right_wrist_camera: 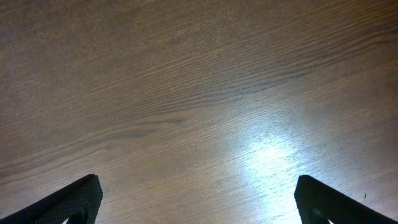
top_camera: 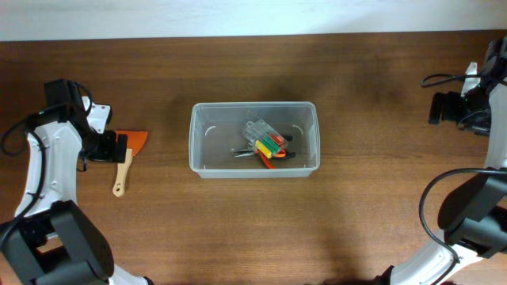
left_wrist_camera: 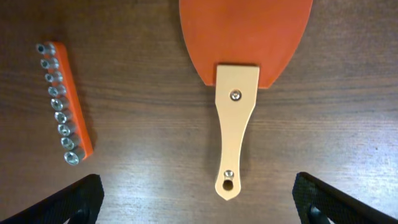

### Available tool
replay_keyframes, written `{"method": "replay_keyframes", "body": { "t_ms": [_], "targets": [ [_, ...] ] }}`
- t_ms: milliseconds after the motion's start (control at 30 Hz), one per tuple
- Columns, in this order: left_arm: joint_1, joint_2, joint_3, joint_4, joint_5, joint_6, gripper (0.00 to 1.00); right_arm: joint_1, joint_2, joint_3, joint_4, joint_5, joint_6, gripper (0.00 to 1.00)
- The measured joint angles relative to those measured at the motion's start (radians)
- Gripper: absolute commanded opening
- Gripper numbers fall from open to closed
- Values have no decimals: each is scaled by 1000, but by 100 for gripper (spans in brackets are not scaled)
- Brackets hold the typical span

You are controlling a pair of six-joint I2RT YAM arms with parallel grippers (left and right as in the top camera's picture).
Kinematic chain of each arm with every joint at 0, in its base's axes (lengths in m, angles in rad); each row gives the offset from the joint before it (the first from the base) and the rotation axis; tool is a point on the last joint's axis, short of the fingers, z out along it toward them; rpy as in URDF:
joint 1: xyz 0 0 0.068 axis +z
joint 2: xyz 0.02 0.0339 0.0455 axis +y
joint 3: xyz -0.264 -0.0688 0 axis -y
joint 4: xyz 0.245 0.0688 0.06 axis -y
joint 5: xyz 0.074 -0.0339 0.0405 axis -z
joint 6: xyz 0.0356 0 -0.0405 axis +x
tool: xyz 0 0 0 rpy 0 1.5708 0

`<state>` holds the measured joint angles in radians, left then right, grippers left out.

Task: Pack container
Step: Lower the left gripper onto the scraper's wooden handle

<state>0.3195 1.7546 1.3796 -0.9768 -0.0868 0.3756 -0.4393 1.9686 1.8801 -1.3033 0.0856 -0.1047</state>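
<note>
The container [top_camera: 192, 139], a clear plastic tub, stands mid-table with several hand tools [top_camera: 265, 146] inside, some with orange, green and red handles. Left of it lies a scraper [top_camera: 127, 155] with an orange blade and a pale wooden handle. My left gripper [top_camera: 111, 148] hovers over the scraper, open. In the left wrist view the scraper handle [left_wrist_camera: 232, 138] points toward my open left gripper [left_wrist_camera: 199, 205], its end lying between the wide-apart fingers [left_wrist_camera: 71, 200] and touching neither. My right gripper [top_camera: 444, 107] is at the far right edge; it is open [right_wrist_camera: 199, 205] over bare wood.
An orange strip of silver sockets [left_wrist_camera: 62, 102] lies on the table beside the scraper, hidden under my left arm in the overhead view. Black cables trail from the right arm [top_camera: 467, 222] at the right edge.
</note>
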Motion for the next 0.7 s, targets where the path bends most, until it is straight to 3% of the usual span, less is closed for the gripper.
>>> {"method": "replay_keyframes", "body": {
  "t_ms": [333, 700],
  "targets": [
    [0, 76, 0, -10, 75, 42, 99, 0, 0, 0, 0, 0, 0, 99],
    [0, 155, 0, -26, 3, -11, 99, 0, 0, 0, 0, 0, 0, 99]
  ]
}}
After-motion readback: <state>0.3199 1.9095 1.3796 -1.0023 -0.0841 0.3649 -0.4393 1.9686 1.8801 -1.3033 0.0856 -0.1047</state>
